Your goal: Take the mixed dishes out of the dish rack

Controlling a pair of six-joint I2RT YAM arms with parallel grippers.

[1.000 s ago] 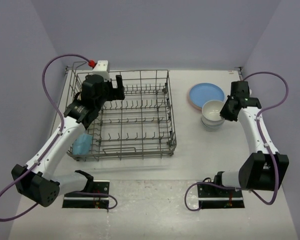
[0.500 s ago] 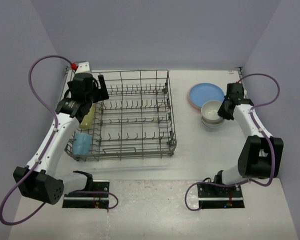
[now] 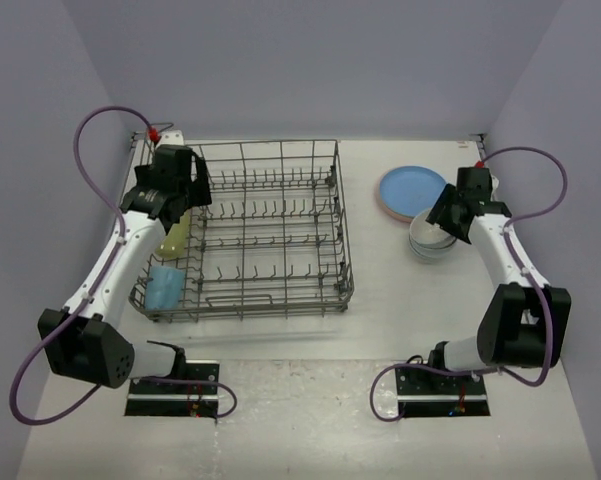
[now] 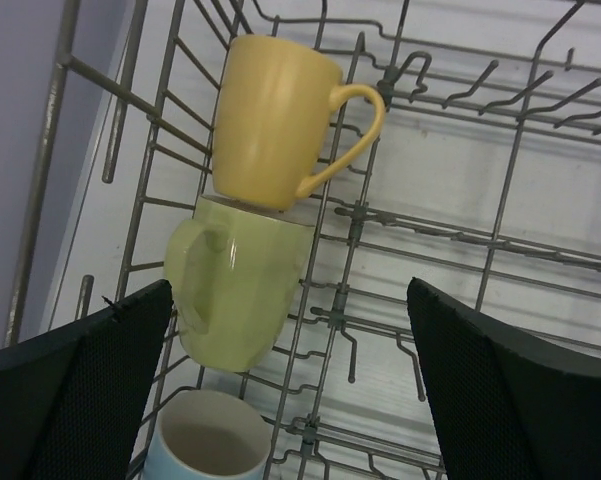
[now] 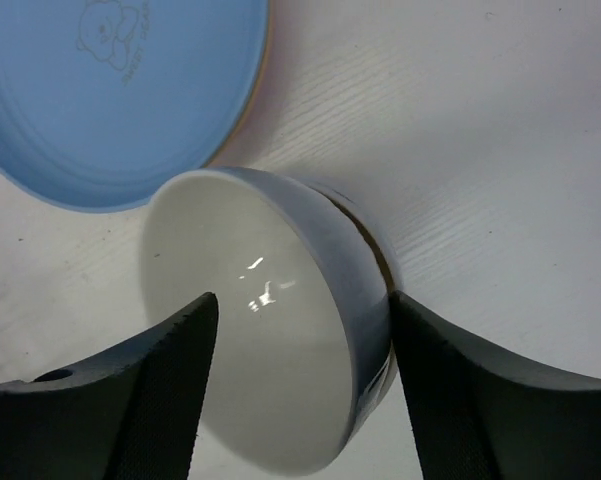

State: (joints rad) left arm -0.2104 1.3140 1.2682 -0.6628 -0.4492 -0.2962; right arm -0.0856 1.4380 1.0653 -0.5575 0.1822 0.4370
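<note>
Right gripper released, straddling white bowl wall: lift straight off. Left gripper gaping over green mug (yellow mug abuts): clamp its body.

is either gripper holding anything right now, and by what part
Nothing is held. The right gripper straddles the top white bowl at its rim, jaws open, not clamping; the left gripper hangs open above the mugs in the dish rack.

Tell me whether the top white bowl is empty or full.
Empty: the white bowl shows a bare glossy inside in the right wrist view.
</note>
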